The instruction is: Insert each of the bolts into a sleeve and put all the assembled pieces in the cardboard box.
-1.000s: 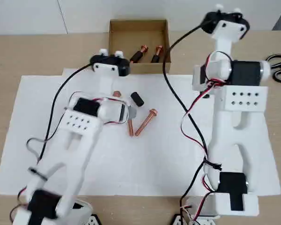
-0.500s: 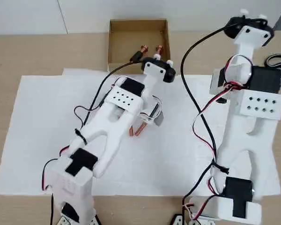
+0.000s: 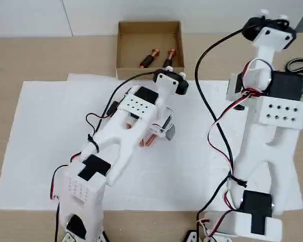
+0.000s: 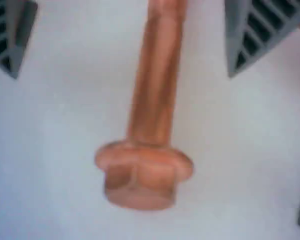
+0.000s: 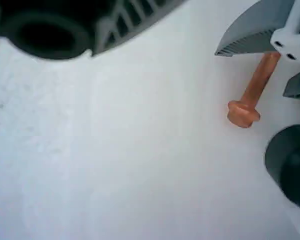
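A copper bolt (image 4: 150, 130) lies on the white sheet between the two grey fingers (image 4: 252, 37) of my left gripper (image 4: 121, 75), which is open and low over it. From above, that gripper (image 3: 162, 130) is at the sheet's middle, with two bolt shafts (image 3: 150, 140) poking out beneath it. The same bolt (image 5: 250, 95) shows in the right wrist view. My right gripper (image 3: 237, 103) hangs over the sheet's right side, shut on a black sleeve (image 5: 45, 32). The cardboard box (image 3: 123, 48) at the back holds two assembled pieces (image 3: 147, 60).
The white sheet (image 3: 50, 131) covers most of the table. Scissors (image 3: 300, 68) lie at the far right edge. Black cables run from both arms across the sheet's back part. A blurred dark rounded shape (image 5: 290, 167) sits close to the bolt's head.
My left arm has swung right from the sheet's back left and come down over the loose bolts. The right arm shifted slightly right, then held still.
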